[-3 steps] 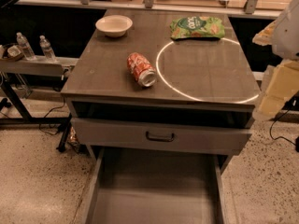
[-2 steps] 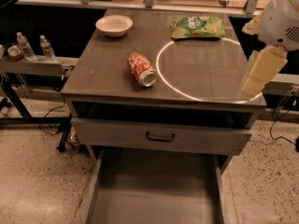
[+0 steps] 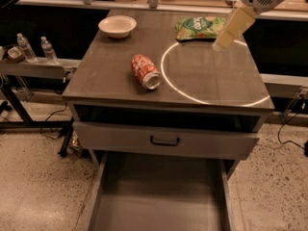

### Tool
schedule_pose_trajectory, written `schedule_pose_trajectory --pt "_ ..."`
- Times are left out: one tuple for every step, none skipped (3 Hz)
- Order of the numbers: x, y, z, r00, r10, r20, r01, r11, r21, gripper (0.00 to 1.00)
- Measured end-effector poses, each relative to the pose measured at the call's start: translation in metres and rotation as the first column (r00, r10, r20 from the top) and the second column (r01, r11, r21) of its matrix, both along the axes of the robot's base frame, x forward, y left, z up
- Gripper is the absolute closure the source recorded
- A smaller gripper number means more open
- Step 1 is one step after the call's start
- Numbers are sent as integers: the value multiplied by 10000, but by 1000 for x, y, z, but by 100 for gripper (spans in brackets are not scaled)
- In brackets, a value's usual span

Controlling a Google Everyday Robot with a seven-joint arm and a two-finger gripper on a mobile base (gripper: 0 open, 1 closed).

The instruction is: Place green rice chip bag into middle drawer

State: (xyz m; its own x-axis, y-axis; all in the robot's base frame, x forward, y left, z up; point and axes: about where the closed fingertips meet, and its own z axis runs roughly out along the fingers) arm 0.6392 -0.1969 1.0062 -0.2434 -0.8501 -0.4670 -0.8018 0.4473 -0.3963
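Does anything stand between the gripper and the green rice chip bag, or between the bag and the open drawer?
Nothing visible does. The gripper hangs at the right end of the green rice chip bag. The red-orange soda can lies left of the way to the open middle drawer.

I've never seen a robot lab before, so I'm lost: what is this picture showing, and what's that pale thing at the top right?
This is one camera looking down on a grey cabinet. The pale thing is the gripper, the robot arm's hand, hanging above the top's far right corner beside a green bag of chips. It appears to hold nothing. Also on top: a red can on its side and a white bowl. Below, a drawer stands pulled out and bare; the bag should end up there.
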Motion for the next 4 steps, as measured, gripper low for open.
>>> schedule_pose_trajectory --pt "0 0 0 10000 -1 0 1 10000 1 0" --pt "21 1 -18 9982 -600 74 595 9963 626 0" --pt "74 -4 -46 9848 -1694 373 1593 9684 1918 0" --pt "129 -15 -70 9631 -2621 615 2312 9222 3101 0"
